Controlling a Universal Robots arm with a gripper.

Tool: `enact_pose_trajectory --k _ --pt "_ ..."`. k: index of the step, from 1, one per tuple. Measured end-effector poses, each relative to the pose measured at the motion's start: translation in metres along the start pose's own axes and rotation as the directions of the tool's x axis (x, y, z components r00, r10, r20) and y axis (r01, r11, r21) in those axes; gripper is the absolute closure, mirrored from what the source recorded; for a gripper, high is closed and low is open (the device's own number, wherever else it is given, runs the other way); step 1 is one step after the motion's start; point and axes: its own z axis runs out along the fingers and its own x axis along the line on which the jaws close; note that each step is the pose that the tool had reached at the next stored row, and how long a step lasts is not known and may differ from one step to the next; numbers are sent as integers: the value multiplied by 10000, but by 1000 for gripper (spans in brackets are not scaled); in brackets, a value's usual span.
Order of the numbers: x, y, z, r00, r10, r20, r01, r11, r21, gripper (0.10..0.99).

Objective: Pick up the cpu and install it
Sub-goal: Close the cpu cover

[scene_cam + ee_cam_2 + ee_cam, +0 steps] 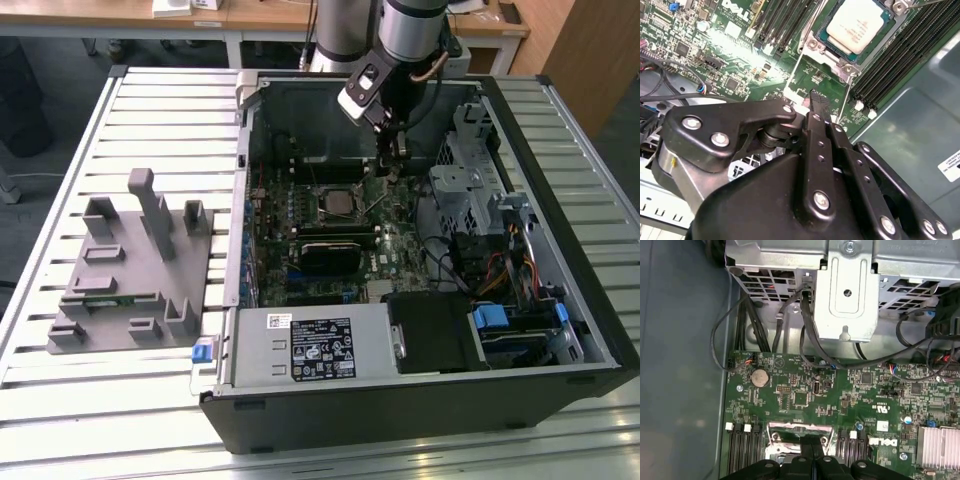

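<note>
At upper centre of the exterior view: gripper (393, 162), closed tight on nothing, low over the motherboard (400, 250). Just lower left in the frame, lying in its socket (seated, by the look of it): the cpu (339, 203). Likely hazard: scraping board parts or nudging the chip askew through a careless sideways move. One gripper, one cpu, one grey fixture (120, 290) on the table (60, 420).

You've got open air straight above the cpu (338, 203), so coming in from the top is easy. The gripper (392, 165), fingers pressed together, hangs just beside the socket, but the space is boxed in on 2 sides. On the exterior view's right, the metal drive cage (470, 185) stands tall, with black cables (805, 305) looping out over the motherboard (800, 400). The case wall (246, 200) closes the exterior view's left. Past it, the slatted table (170, 110) is open around the grey fixture (130, 270).
</note>
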Motion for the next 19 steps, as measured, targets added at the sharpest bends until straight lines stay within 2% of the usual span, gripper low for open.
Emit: enact_pose_trajectory --k 7,12,19 --pt "21 48 19 10000 -29 4 29 10000 2 980" --pt "34 100 29 10000 -30 62 30 10000 6 980" --pt "65 157 45 9999 -31 97 31 10000 8 980"
